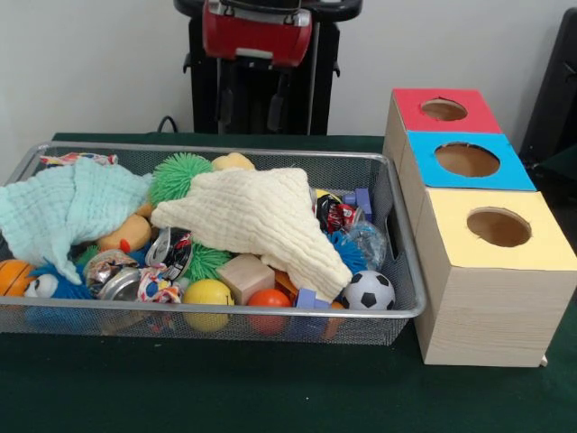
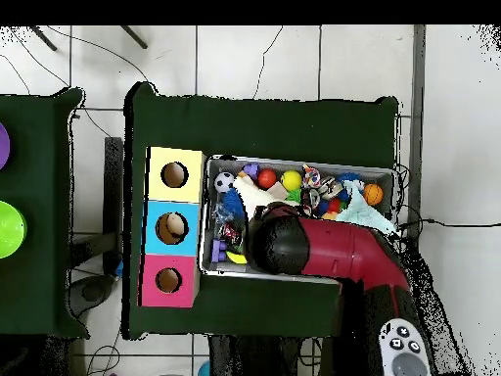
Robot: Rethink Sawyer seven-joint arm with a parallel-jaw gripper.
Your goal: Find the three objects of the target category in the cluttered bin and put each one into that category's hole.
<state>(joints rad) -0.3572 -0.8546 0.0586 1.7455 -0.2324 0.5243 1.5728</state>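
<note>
**A:** What is on the table?

**B:** A wide wire-mesh bin point(image 1: 397, 311) sits on a dark green table point(image 1: 270, 397), crammed with toys. To its right in the front view stands a wooden box point(image 1: 491, 307) with three round holes in its top: red point(image 1: 443, 109) farthest from the camera, blue point(image 1: 467, 160) in the middle, yellow point(image 1: 499, 227) nearest.

**A:** Where are the knotted cloth pieces?

**B:** One small white knot with coloured patches point(image 1: 159, 287) lies near the bin's front wall, left of a yellow ball point(image 1: 207, 293). Another patterned piece point(image 1: 77, 159) peeks over the far left corner. A third is not visible; it may be under the cream cloth point(image 1: 261, 216) or the mint cloth point(image 1: 63, 203) draped over the pile.

**A:** And the arm?

**B:** From above, the red and black arm point(image 2: 342, 250) reaches over the bin. From the front, its red casing shows at the top edge, with two dark fingers below it. The gripper is spread open.

**A:** How would the knot handle?

**B:** I judge it light, soft and squashy, not fragile or slippery. It would compress under a pinch, so gripping across the thick knotted middle seems safest; a loose end might slide free. It is wedged among a shiny metal piece point(image 1: 117, 281) and the ball, so neighbours could get nudged or caught.
</note>
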